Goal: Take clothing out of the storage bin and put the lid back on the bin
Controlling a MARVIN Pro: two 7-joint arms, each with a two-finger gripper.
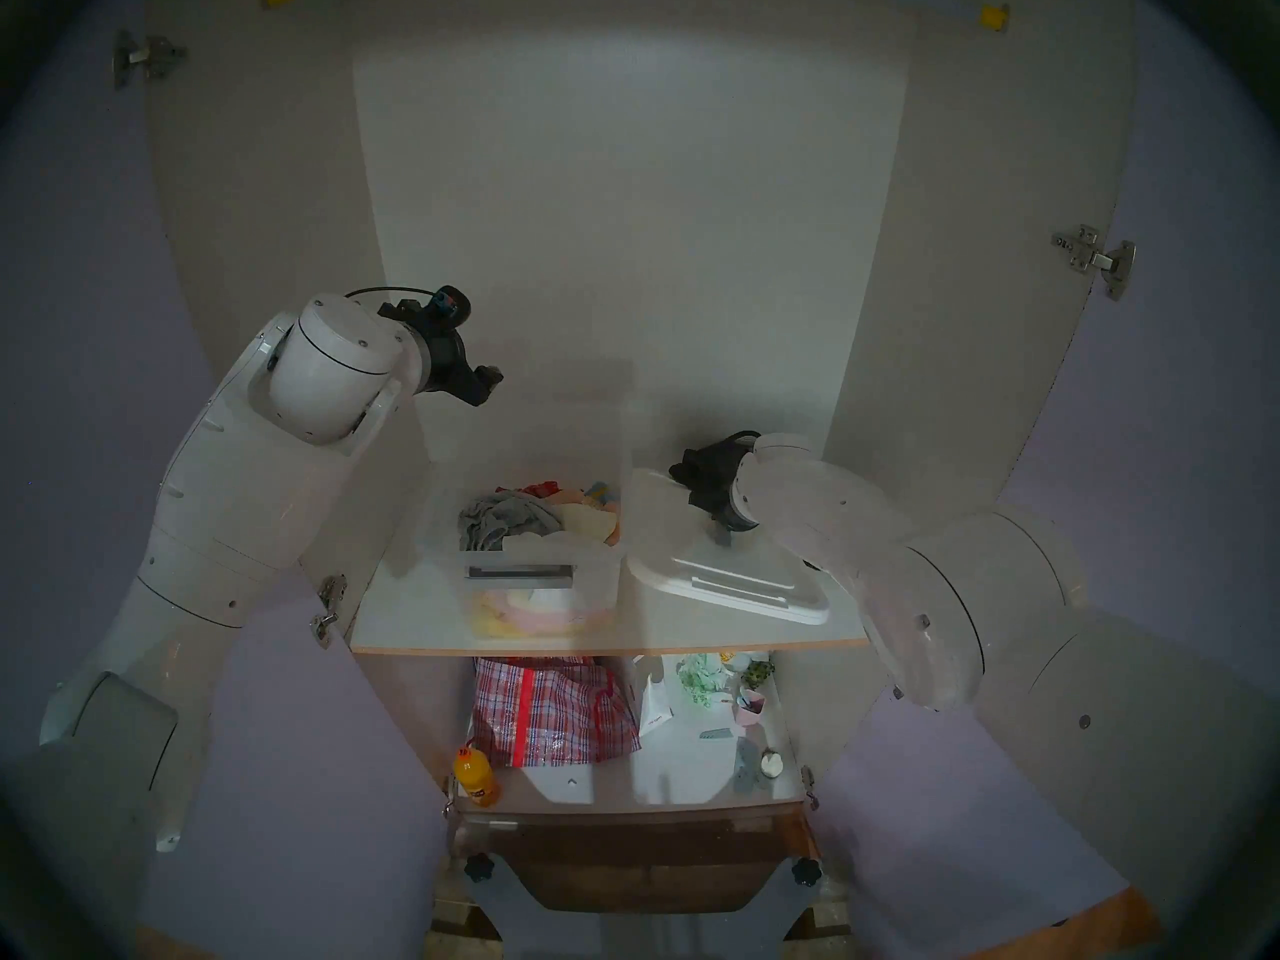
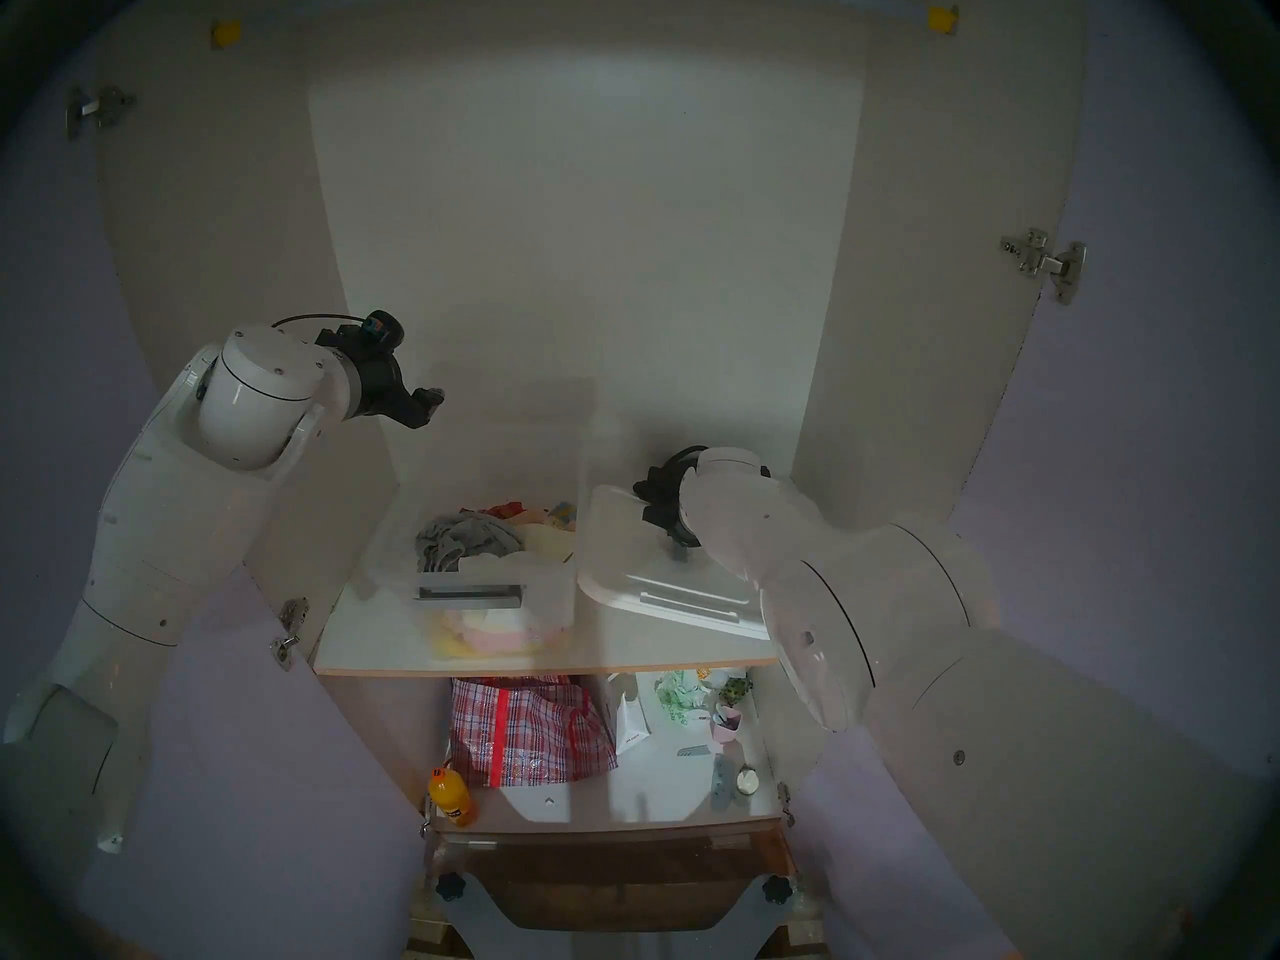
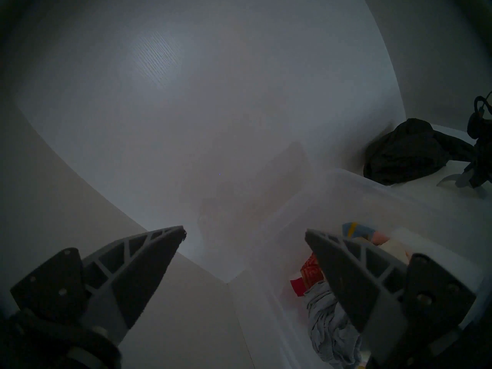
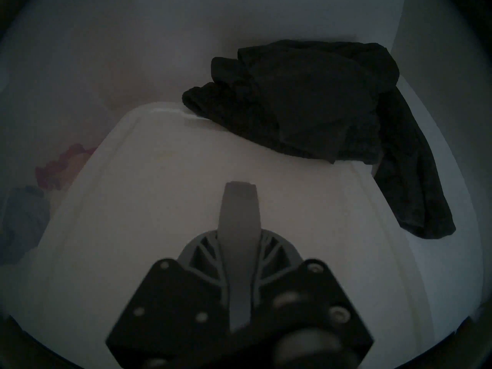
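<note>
The clear storage bin stands open on the left half of the cabinet shelf, with its grey bar at the front. The white lid lies tilted just right of it. My right gripper is at the lid's centre, and in the right wrist view it is shut on the grey handle strip. The black clothing lies outside the bin, bunched over the lid's far rim. It also shows in the left wrist view. My left gripper is open and empty above the bin's back left corner.
A grey garment and small red, yellow and cream cloths fill the bin. The cabinet's side walls stand close on both sides. The lower shelf holds a red-and-white checked bag, an orange bottle and small items.
</note>
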